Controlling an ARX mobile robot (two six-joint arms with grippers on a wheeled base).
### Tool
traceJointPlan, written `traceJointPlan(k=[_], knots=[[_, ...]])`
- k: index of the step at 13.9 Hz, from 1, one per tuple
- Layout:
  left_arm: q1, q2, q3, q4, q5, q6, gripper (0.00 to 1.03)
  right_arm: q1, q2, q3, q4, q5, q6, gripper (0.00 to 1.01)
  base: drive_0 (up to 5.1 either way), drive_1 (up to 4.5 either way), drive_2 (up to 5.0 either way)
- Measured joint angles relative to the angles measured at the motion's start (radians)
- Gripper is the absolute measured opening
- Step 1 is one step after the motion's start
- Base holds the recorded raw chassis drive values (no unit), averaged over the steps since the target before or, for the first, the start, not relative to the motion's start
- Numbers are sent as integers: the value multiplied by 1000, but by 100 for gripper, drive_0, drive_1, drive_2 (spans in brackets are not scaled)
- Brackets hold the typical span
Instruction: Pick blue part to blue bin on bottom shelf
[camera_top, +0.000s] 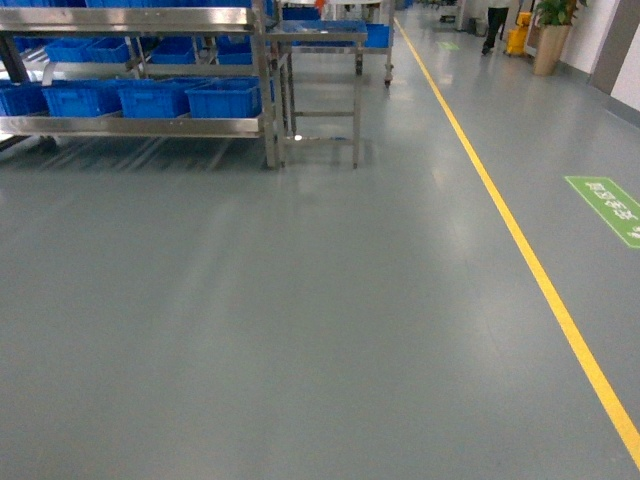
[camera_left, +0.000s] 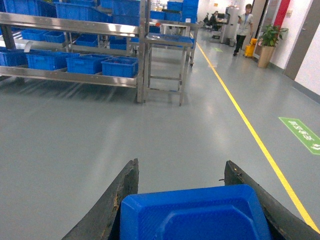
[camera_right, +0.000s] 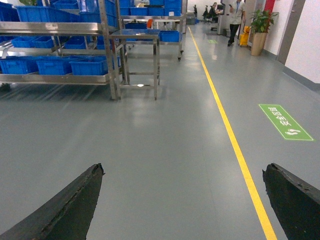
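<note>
Grippers, nearest: left gripper (camera_left: 187, 200) clamps a bright-blue plastic piece (camera_left: 192, 212); right gripper (camera_right: 182, 195) gapes wide, empty. Bare floor (camera_top: 300, 330) beyond. Bottom shelf (camera_top: 135, 126) with blue bins (camera_top: 222, 98) at eleven o'clock, far. Blue part visible. Risk: long approach; uprights could snag the load.

Factory or warehouse floor, stainless-steel racks (camera_top: 140, 125) holding rows of blue bins (camera_top: 150, 98), grey sealed floor (camera_top: 300, 320), yellow aisle line (camera_top: 520, 250), green floor sign (camera_top: 610, 210)
</note>
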Motion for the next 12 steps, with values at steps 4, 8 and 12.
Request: traceJointPlan(k=[4,8,12], knots=[[0,2,0,0,0,0,43,0,0,0,0,0,0,98,9,420,-402],[0,3,0,1,0,0,43,0,0,0,0,0,0,98,12,422,-399],[0,3,0,0,0,0,43,0,0,0,1,0,0,98,11,422,-399]])
